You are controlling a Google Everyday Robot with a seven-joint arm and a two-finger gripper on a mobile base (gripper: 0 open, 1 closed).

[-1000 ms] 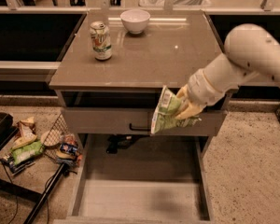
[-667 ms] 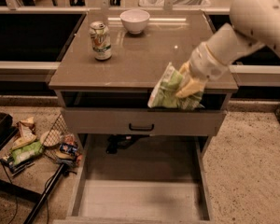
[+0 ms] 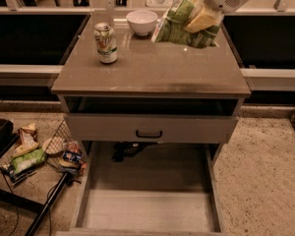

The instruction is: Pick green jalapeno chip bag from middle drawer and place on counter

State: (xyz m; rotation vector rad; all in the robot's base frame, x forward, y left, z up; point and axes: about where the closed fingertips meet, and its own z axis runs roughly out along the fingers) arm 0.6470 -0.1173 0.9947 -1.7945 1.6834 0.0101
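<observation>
My gripper (image 3: 202,17) is shut on the green jalapeno chip bag (image 3: 179,22), a crumpled green-and-white foil bag. It holds the bag in the air above the far right part of the counter (image 3: 152,65), just right of a white bowl. The arm comes in from the top right. The middle drawer (image 3: 147,208) is pulled out at the bottom of the view, its pale plank floor bare.
A soda can (image 3: 105,43) stands at the counter's left. A white bowl (image 3: 141,21) sits at the back centre. A shut drawer front with a black handle (image 3: 149,133) is below the counter. Mixed wrappers (image 3: 29,154) lie on the floor at left.
The gripper has lifted the chip bag from in front of the cabinet's right edge up and over the counter's back right part.
</observation>
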